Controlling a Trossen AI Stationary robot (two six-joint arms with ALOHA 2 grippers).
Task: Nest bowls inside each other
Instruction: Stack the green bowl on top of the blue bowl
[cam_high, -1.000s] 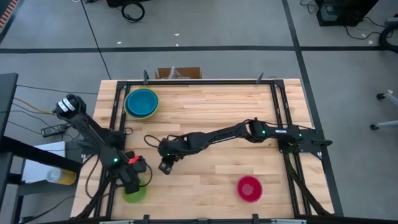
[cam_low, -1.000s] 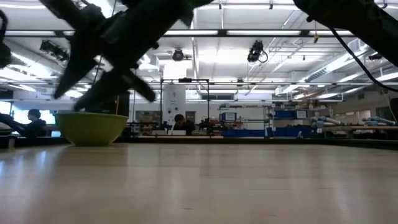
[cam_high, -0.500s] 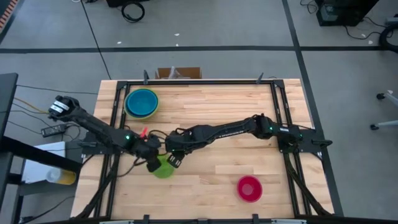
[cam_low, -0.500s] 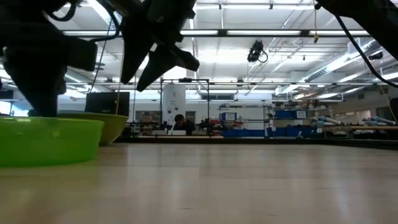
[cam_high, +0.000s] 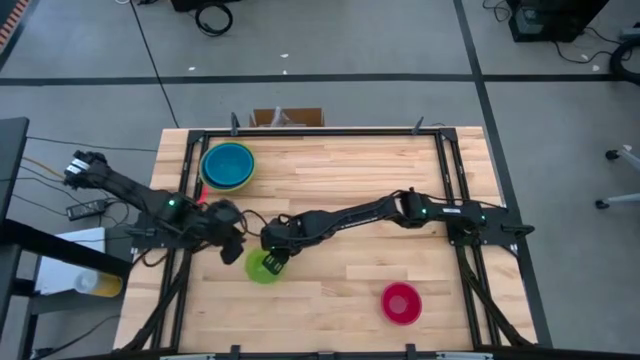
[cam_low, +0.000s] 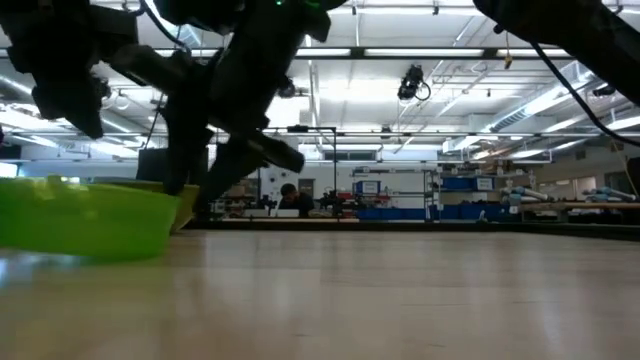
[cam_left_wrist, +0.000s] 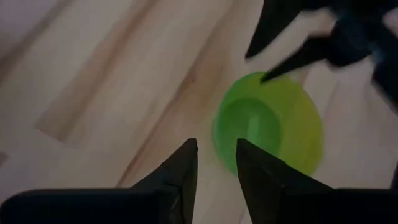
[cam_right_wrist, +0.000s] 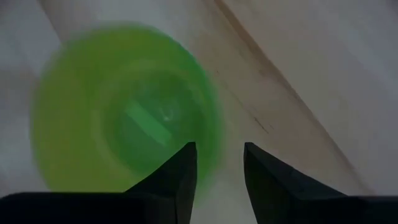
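A small lime green bowl (cam_high: 263, 267) sits upright on its base left of the table's middle; the low view shows it close up as the green bowl (cam_low: 85, 215). My right gripper (cam_high: 275, 262) hangs open over the bowl's right-hand rim (cam_right_wrist: 211, 134), pointing steeply down. My left gripper (cam_high: 232, 245) is open just left of the bowl with nothing between its fingers (cam_left_wrist: 180, 168). At the far left a blue bowl (cam_high: 228, 165) sits nested inside a larger green one. A magenta bowl (cam_high: 401, 303) stands near the front edge, right of the middle. My right gripper has its open fingers (cam_right_wrist: 180, 168) at the small green bowl's rim on the side toward the table's right, coming from above. Whether they touch the rim I cannot tell, as that spot is blurred. My left gripper touches nothing.
A black frame (cam_high: 440, 160) runs along the table's sides and far edge. Bare wood stretches across the table's middle and far right. A small cardboard box (cam_high: 287, 117) sits just beyond the far edge.
My left gripper moved the small green bowl from the near left corner toward the table's middle, then drew back up and to the left. My right gripper tipped further down over the bowl.
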